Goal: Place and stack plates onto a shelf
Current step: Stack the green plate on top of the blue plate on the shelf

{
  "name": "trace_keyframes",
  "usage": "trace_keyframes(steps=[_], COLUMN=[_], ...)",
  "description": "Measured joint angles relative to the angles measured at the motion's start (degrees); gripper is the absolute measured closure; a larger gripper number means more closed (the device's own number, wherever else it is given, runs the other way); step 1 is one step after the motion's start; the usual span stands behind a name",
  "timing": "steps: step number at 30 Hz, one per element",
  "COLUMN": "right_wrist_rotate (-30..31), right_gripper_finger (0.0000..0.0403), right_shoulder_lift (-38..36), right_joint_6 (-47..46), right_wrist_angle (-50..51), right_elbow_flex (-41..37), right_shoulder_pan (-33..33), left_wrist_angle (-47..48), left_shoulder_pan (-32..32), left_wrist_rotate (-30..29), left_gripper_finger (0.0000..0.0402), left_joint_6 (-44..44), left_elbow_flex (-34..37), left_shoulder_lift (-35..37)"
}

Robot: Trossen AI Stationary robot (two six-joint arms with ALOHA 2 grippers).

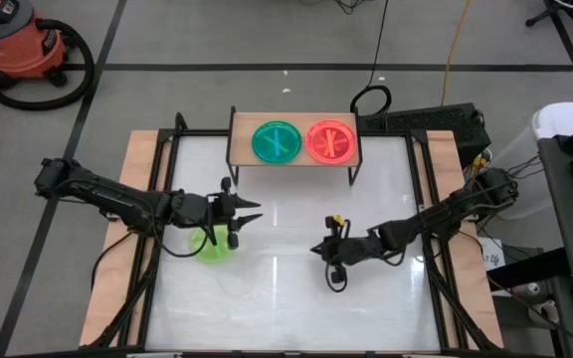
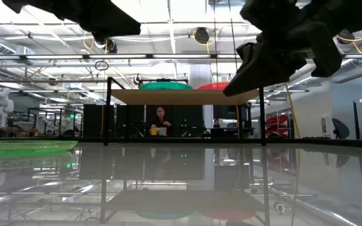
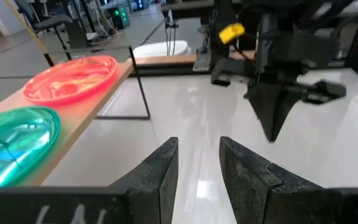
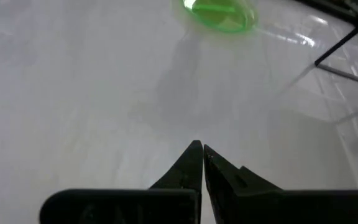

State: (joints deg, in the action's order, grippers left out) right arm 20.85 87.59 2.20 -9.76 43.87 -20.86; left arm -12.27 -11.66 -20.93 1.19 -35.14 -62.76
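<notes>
Shelf (image 1: 293, 149) is your landmark, wooden top on black legs at the far edge of the white table (image 1: 286, 298). On it you've got two plates side by side, apart from each other: a teal-green plate (image 1: 278, 141) on the left half and a red-pink plate (image 1: 331, 141) on the right half. The left wrist view shows both on the wood too, teal (image 3: 11, 143) nearer that camera, red (image 3: 73, 78) beyond.

A third one, the bright green plate (image 1: 214, 244), lies flat on the table in front of the shelf and off past its left end, well apart from it.

Your left gripper (image 1: 252, 214) hangs above the table in front of the shelf's left part, just beside the green plate, fingers a narrow gap apart, holding nothing. Your right gripper (image 1: 316, 249) is in front of the shelf's right part, further out, raised off the table, fingers pressed together, nothing between them.

A person (image 2: 160, 122) is visible beyond the shelf in the low view.
</notes>
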Motion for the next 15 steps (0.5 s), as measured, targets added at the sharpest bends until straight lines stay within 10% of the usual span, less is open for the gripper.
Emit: trace_keyframes(steps=[15], right_wrist_rotate=[-0.1], right_gripper_finger=[0.0403], right_shoulder_lift=[-17.2], right_joint_6=[0.0], right_wrist_angle=[-7.6], right_elbow_flex=[-9.4], right_shoulder_pan=[-3.1], left_wrist_angle=[9.6], left_shoulder_pan=[-0.5], left_wrist_rotate=[2.5], left_gripper_finger=[0.0277], left_joint_6=[-2.8], left_elbow_flex=[0.0], left_shoulder_lift=[0.0])
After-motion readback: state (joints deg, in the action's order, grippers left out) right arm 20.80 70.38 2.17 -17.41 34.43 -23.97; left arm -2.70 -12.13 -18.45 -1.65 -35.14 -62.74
